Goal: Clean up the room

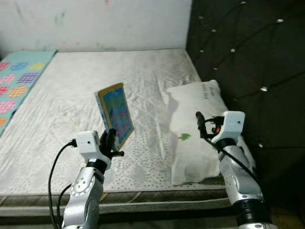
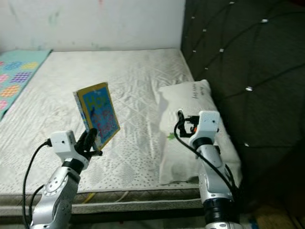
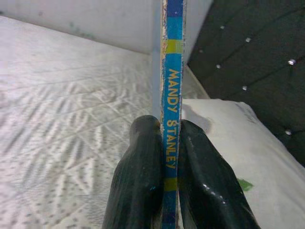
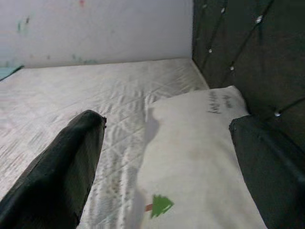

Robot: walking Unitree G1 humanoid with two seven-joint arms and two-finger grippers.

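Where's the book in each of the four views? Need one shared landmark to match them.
Left eye view: book, centre-left, held up over the mattress by the left gripper.
Right eye view: book, left of centre, same hold.
Left wrist view: blue spine edge-on, clamped between the fingers.
Right wrist view: not in it.
Shared landmark: white pillow with a small green tree print.
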